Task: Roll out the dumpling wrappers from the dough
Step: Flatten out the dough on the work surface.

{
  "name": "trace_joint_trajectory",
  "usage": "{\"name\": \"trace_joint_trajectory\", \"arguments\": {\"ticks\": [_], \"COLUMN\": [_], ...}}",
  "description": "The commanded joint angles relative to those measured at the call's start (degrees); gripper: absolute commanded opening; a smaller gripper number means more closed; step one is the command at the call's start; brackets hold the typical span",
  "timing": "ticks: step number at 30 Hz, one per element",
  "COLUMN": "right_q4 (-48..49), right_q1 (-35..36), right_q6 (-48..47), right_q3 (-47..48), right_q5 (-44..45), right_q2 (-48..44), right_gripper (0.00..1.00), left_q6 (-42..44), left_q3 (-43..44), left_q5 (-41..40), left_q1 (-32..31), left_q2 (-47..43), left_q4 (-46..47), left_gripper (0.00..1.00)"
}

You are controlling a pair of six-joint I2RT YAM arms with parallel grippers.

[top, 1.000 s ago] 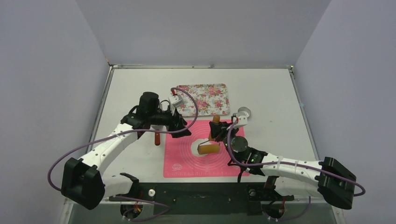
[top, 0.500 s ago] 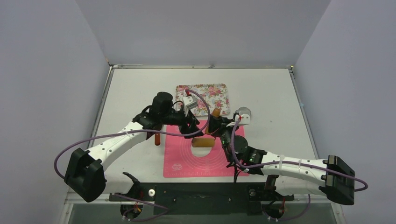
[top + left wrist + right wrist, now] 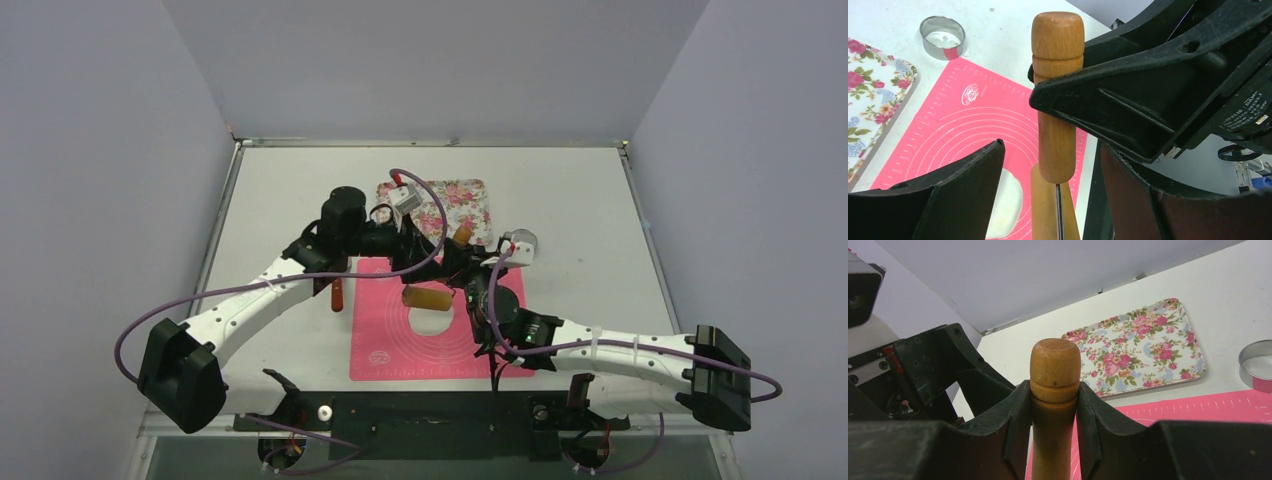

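The right gripper [image 3: 1053, 387] is clamped on the far handle [image 3: 1057, 45] of the pin [image 3: 427, 297], one finger on each side just under its rounded tip. The left gripper [image 3: 1050, 150] is spread wide and holds nothing. Its fingers straddle the same handle lower down, between the right's grip and the barrel. Both tools crowd one end, and the pin's other end has no grip on it.

The pin's long axis runs aslant. The barrel is over the far half of the mat [image 3: 390, 345], and the handle points toward the mat's far right corner and the near right corner of the tray [image 3: 455, 205]. The dough [image 3: 432, 322] lies in the middle of the mat, a flattened white patch on the near side of the barrel. Whether the barrel touches it I cannot tell. No cut wrapper shows.

My reading is that the left arm is placed to take this handle. Rolling then means drawing the barrel across its own axis, toward the mat's near edge, over the dough
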Motion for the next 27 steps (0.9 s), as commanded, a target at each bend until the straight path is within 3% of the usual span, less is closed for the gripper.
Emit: {"name": "trace_joint_trajectory", "arguments": {"ticks": [1,7,9,14,16,17,22,23,24,25,27], "right_q4": [4.7,6.0,6.1,7.4,7.2,7.1,-2.6,-7.6,-10.2,-16.4,-27.1], "right_q1": [0.4,0.9,1.0,1.1,1.0,1.0,-1.7,-2.6,-5.1,-6.6,-13.3], "right_q6": [1.1,1.8,2.6,3.8,4.1,4.2,6.7,7.5,9.8,11.1,15.3], "right_q3": [3.5,4.4,4.5,3.7,3.7,3.8,6.6,7.4,7.7,8.4,10.2], "right_q5": [-0.3,-2.1,-2.4,-2.9,-3.1,-3.6,-12.9,-15.0,-19.9,-22.2,-28.4], "right_q2": [-0.5,0.0,0.5,0.5,0.3,0.3,-0.5,-2.1,-3.2,-5.5,-9.0], "right_gripper": [0.00,0.00,0.00,0.00,0.00,0.00,0.02,0.21,0.31,0.50,0.67], "left_q6": [-0.1,1.9,1.7,2.1,3.0,3.2,6.2,7.6,11.4,13.7,19.9], "left_q3": [1.8,1.3,2.4,2.2,2.1,2.3,3.1,3.4,3.6,4.0,4.5], "left_q5": [0.6,-0.6,-0.8,-0.6,-0.3,-0.2,-0.6,-1.0,-2.0,-3.1,-3.8], "left_q1": [-0.6,-1.7,-1.7,-2.0,-2.1,-2.0,-2.0,-2.0,-2.0,-2.0,-1.9], "left_q2": [-0.2,0.3,0.7,1.1,1.1,1.1,0.7,0.5,0.3,-0.1,-0.5], "left_q4": [3.4,3.4,3.1,3.1,2.5,2.4,-0.7,-2.3,-5.6,-7.1,-11.2], "left_gripper": [0.69,0.68,0.64,0.37,0.19,0.04,0.00,0.00,0.00,0.00,0.00]}}
